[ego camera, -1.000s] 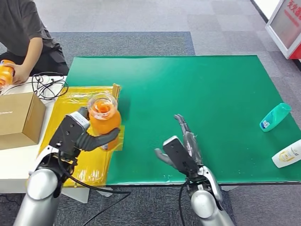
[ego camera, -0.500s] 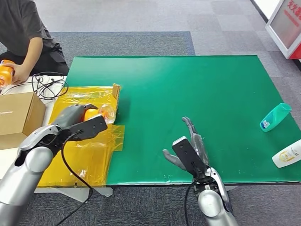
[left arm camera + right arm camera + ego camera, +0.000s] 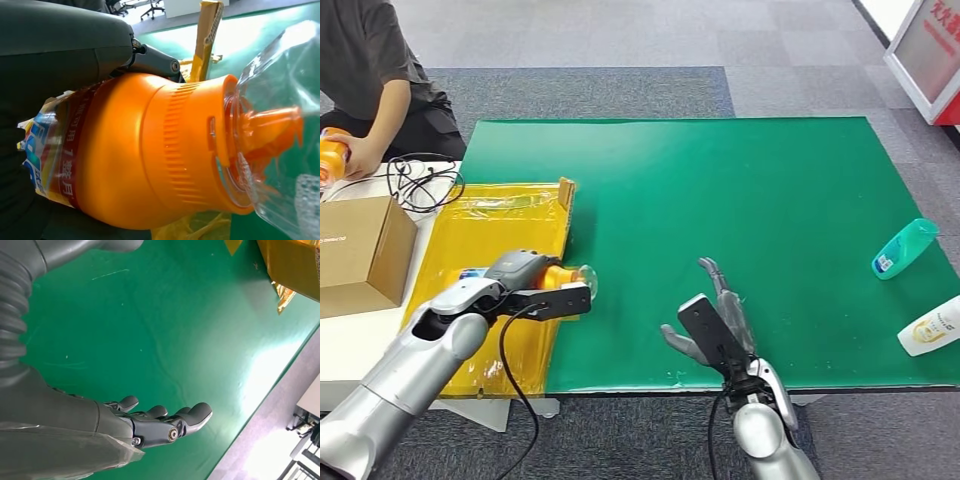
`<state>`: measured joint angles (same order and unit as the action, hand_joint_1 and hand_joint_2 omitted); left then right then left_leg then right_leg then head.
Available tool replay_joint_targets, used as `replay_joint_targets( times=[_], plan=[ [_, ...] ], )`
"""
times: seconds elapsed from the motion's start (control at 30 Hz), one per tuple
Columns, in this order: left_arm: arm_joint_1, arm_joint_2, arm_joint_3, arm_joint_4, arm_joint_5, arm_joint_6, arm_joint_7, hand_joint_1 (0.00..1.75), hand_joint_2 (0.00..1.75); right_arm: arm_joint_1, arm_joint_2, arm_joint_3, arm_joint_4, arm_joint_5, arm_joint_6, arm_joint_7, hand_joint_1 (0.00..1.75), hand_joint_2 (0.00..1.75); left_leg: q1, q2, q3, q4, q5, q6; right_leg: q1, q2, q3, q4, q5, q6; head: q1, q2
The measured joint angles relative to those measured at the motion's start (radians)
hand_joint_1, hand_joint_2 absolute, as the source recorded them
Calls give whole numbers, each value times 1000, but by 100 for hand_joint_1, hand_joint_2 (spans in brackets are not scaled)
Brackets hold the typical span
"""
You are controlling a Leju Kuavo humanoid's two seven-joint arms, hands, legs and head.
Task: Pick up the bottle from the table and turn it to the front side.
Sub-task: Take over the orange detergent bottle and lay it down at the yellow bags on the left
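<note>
My left hand (image 3: 527,285) grips an orange bottle (image 3: 560,277) with a clear cap, held on its side over the yellow sheet (image 3: 478,240), cap toward the green mat. Close up, the left wrist view shows the orange bottle (image 3: 143,155), its red and blue label and clear cap, with my fingers (image 3: 151,59) wrapped around the body. Near the mat's front edge my right hand (image 3: 712,325) hovers with fingers apart and holds nothing. In the right wrist view the right hand (image 3: 151,422) is spread above the green mat (image 3: 170,315).
A teal bottle (image 3: 905,247) and a white bottle (image 3: 931,328) lie at the green mat's (image 3: 743,190) right edge. A cardboard box (image 3: 361,250) and cables (image 3: 422,180) sit at the left. A person (image 3: 373,80) at the far left holds another orange bottle (image 3: 331,158).
My left hand has tipped the orange bottle from upright onto its side and lowered it toward the front right. The right hand has drawn back slightly.
</note>
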<state>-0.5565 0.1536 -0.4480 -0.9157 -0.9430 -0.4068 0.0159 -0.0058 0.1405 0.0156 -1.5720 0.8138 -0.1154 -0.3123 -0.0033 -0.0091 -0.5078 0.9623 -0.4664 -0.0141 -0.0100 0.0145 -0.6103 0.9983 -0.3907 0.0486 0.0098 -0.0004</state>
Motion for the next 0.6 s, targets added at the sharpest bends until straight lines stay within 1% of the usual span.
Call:
replay_joint_targets(
  times=[0.03,0.13,0.17,0.3,0.4,0.47,0.6],
  plan=[
    [-2,-2,-3,11,1,0,-8,144,175,-1,0,0,3,0,0,-1,0,175,0,0,0,0,0,0,0,0,0,0,0,0,0,0],
    [-5,-10,-16,44,4,7,-26,30,175,-4,1,1,12,0,2,-3,0,175,0,0,0,0,0,0,0,0,0,0,0,0,0,0],
    [-5,-13,-21,55,2,13,-28,1,175,-5,1,1,15,0,3,-3,0,175,0,0,0,0,0,0,0,0,0,0,0,0,0,0],
    [-4,-26,-28,91,2,44,-16,0,175,-7,1,1,22,0,3,-3,0,175,0,0,0,0,0,0,0,0,0,0,0,0,0,0],
    [5,-33,-14,92,12,62,5,0,175,-6,1,1,23,0,2,-3,0,175,0,0,0,0,0,0,0,0,0,0,0,0,0,0],
    [31,-34,9,54,34,72,16,0,175,-1,1,0,21,0,0,-1,0,175,0,0,0,0,0,0,0,0,0,0,0,0,0,0],
    [120,-41,85,-110,77,78,42,0,175,24,1,-10,4,1,-4,12,0,175,0,0,0,0,0,0,0,0,0,0,-1,0,0,0]
  ],
)
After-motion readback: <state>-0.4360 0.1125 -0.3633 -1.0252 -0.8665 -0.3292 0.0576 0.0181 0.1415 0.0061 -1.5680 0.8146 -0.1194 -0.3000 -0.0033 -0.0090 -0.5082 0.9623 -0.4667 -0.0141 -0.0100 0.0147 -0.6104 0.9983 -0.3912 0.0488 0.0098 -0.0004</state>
